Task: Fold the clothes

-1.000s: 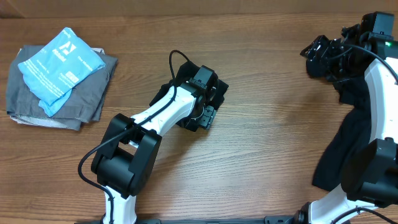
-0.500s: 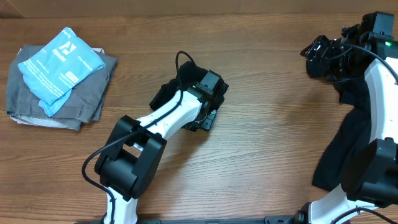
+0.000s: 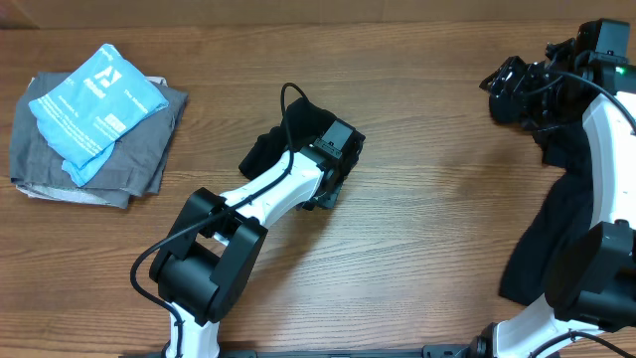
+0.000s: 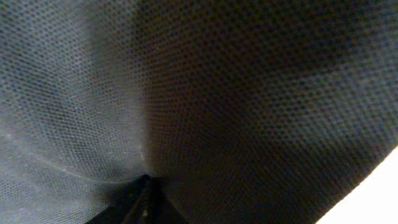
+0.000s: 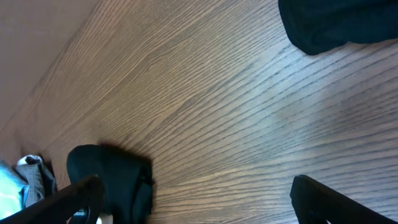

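Unfolded clothes lie in two places on the table (image 3: 427, 229): a small black bundle (image 3: 260, 154) at mid-table and a long black garment (image 3: 556, 234) trailing along the right edge from far to near.

Over the last second the left gripper (image 3: 326, 184) has shifted only slightly at the bundle, while its jaws have been drawing together. Its fingertips are now sunk out of sight in the cloth. The wrist view is filled edge to edge with dark mesh fabric (image 4: 217, 93), with only a sliver of finger (image 4: 146, 200) at the bottom. I cannot tell whether the jaws have pinched a layer yet or are merely pressing against it. This looks like a grasp in the making, probably to lift the bundle and shake it open for folding.

The right gripper (image 5: 196, 183) has not moved. It hangs at the far right with its fingers spread wide and nothing between them.

The bundle is crumpled and lumpy, with no edge, sleeve or collar to pick out. The long garment is draped and rumpled too. Neither is laid flat, so the folding proper seems not yet begun. A grey folded garment (image 3: 139, 159) with a blue packet (image 3: 94, 99) on top sits at the far left, well apart.
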